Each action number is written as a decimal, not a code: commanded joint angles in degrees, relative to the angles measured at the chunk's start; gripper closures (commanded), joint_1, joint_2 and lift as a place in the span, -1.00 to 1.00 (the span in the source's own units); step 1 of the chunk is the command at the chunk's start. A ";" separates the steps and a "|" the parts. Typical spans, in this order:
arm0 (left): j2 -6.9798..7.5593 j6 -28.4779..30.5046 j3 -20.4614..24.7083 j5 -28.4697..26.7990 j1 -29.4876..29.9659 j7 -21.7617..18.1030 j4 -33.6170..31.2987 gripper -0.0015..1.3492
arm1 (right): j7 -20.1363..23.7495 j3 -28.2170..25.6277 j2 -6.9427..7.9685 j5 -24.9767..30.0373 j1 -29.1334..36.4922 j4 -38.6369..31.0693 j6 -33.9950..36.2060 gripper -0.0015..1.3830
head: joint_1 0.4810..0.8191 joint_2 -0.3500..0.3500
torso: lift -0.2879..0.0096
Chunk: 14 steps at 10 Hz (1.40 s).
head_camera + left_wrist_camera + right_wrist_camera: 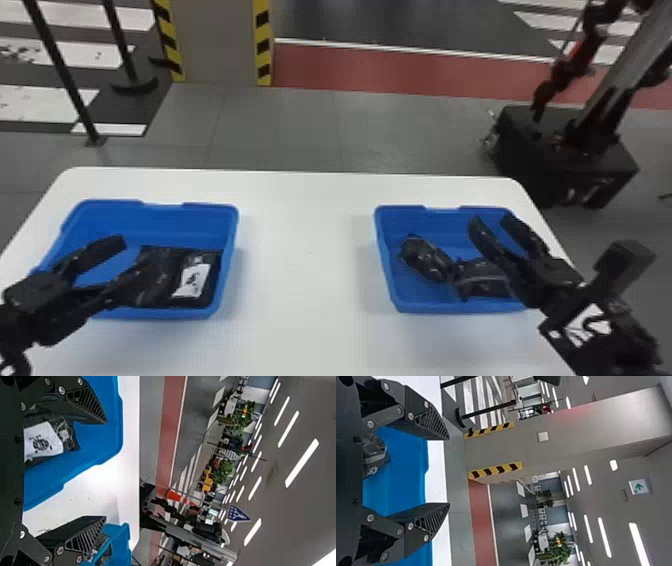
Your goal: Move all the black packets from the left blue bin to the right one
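Over the left blue bin (150, 313) my left gripper (131, 261) stands open, above the left side of the black packets (200, 295); one carries a white label. In the left wrist view the left gripper (106, 471) has nothing between its fingertips, and a labelled packet (71, 435) lies in the bin. My right gripper (492, 225) is open above the right blue bin (450, 306), where black packets (425, 257) lie on the floor of the bin. The right wrist view has the right gripper (449, 471) wide apart, with a packet (375, 457) beyond it.
Both bins stand on a white table (305, 280), with a stretch of tabletop between them. Behind the table's right corner is a black wheeled base (565, 165) on the floor. Black posts (62, 70) and a striped pillar (217, 40) stand farther back.
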 commanded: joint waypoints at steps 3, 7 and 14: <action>0.16 7.80 3.79 -9.57 -1.89 2.66 -0.08 -0.71 | 2.62 2.11 4.51 0.93 7.93 -10.96 -0.44 -0.56 | 0.27 -0.04 | 0.20; 3.86 20.60 -1.66 -16.51 -12.86 4.06 10.47 -0.70 | 4.73 8.70 5.74 -1.18 11.30 -14.89 -0.44 -0.55 | 0.27 0.48 | 0.20; 3.15 30.30 -6.23 -19.59 -18.48 4.15 15.11 -0.68 | 5.08 10.10 5.57 -3.90 11.72 -13.35 -0.02 -0.55 | 0.27 0.41 | 0.20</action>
